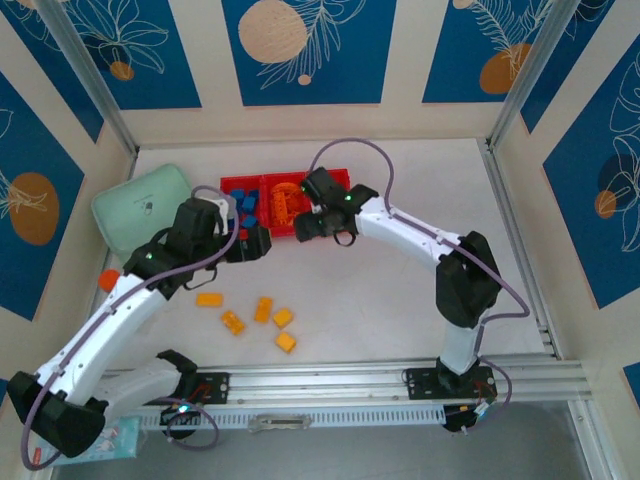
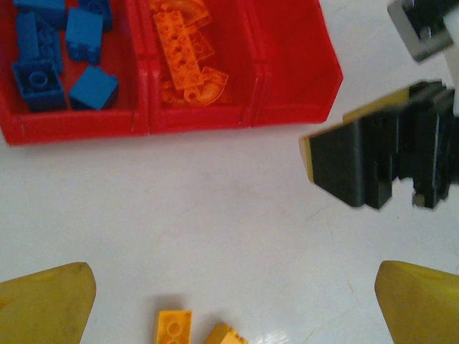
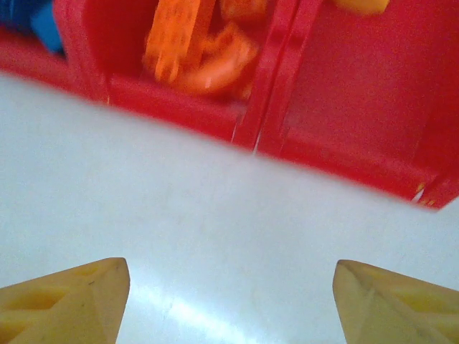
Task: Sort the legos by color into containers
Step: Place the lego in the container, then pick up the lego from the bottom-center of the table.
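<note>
The red tray (image 1: 240, 183) lies at the back middle, its containers side by side. In the left wrist view the left one holds blue legos (image 2: 54, 50), the middle one orange legos (image 2: 188, 61), and the visible part of the right one (image 2: 287, 57) is bare. Several yellow legos (image 1: 264, 309) lie loose on the table in front. My left gripper (image 1: 250, 243) hangs open over the table just before the tray, with two yellow legos (image 2: 174, 328) at its near edge. My right gripper (image 1: 318, 222) stands open and empty before the tray's right half (image 3: 337, 154); a yellow piece (image 3: 362, 6) shows in the right container.
A mint green lidded box (image 1: 145, 205) sits left of the tray. A small orange object (image 1: 108, 279) lies by the left arm. The two grippers are close together, the right one (image 2: 387, 158) showing in the left wrist view. A metal rail (image 1: 400, 380) runs along the near edge.
</note>
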Motion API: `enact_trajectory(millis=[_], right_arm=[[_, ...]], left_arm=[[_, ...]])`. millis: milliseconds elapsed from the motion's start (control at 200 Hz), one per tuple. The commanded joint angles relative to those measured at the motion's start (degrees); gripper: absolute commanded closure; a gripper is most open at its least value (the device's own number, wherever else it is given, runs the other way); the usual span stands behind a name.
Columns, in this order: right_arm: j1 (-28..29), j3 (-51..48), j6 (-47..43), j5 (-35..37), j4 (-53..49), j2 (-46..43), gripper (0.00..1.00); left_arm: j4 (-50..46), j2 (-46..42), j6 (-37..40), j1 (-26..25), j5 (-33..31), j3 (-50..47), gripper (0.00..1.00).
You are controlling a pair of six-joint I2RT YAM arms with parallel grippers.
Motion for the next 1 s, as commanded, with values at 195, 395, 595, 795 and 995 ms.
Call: enact_trajectory(millis=[195,395,595,795,995], right_arm=[[9.95,-14.03,5.49,-7.42,1.67,-6.66,0.2],[17.9,-15.02,8.19,-6.98,2.0,-4.24,0.17],[22.76,-13.26,10.58,-6.31,3.89,-0.39,0.13],[23.44,-10.98,11.21,-4.89,4.25,4.27,0.14],[23.23,-8.97,10.11,-3.04,4.73,7.51,0.25]], left_arm=[[-6.98,-7.0,-5.81,0.63,-0.94,-7.66,0.01],[-8.81,-10.46,-7.73,0.76,-2.24,-10.55,0.01],[-11.18,-13.03,-10.43,0.76,-3.75,-11.69,0.01],[-12.35,-14.59,-11.46,0.75,-4.7,-12.56,0.01],[-12.37,-15.33,-11.75,0.82,-4.9,-12.89,0.01]])
